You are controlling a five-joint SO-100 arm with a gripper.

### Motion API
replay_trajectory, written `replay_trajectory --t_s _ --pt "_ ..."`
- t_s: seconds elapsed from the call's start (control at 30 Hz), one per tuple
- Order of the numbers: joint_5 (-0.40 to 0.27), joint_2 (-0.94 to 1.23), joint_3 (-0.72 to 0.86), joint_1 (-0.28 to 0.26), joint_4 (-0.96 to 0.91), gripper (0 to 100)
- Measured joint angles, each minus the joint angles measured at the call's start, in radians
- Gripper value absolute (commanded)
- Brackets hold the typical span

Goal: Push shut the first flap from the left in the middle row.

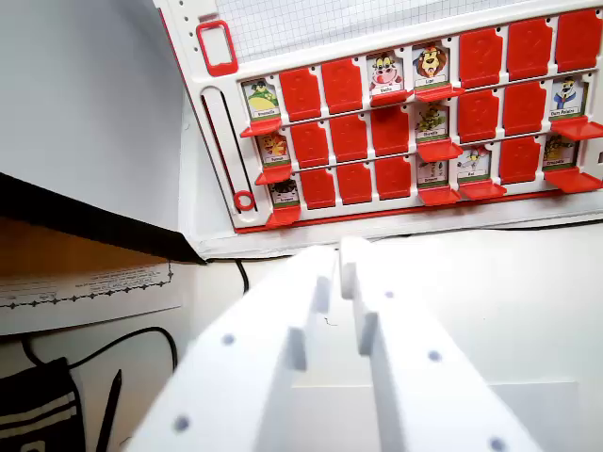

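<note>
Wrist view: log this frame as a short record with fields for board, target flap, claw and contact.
board: red and white plastic guessing-game board, three rows of flaps
target flap: leftmost in middle row, open, picture card showing
claw: white plastic claw, fingers nearly together, holding nothing
contact: none; claw is short of the board
clutter: black cable on the white table

From my remote seat I see a white tabletop point(528, 301) filling the near and right part of the scene, evenly lit with soft shadows. On the far left rises a plain pale grey wall point(85, 94). Below it runs a dark edge point(94, 218) above a brown surface point(57, 250). A printed paper sheet point(89, 292) lies there, a black cable point(141, 341) curls nearby, and dark striped fabric point(38, 414) sits near left.
</note>
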Motion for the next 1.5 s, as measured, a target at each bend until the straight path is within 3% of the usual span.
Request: replay_trajectory --t_s 0.3,0.57,0.77,1.13,1.5 --pt "-0.17 0.012 0.118 0.025 -0.074 0" --pt "-0.199 0.028 0.295 0.041 -0.169 0" --pt "-0.193 0.026 0.462 0.034 -0.365 0" --pt "-0.135 -0.075 0.772 -0.043 -0.813 0" --pt "-0.106 -0.365 0.807 -0.08 -1.048 0"
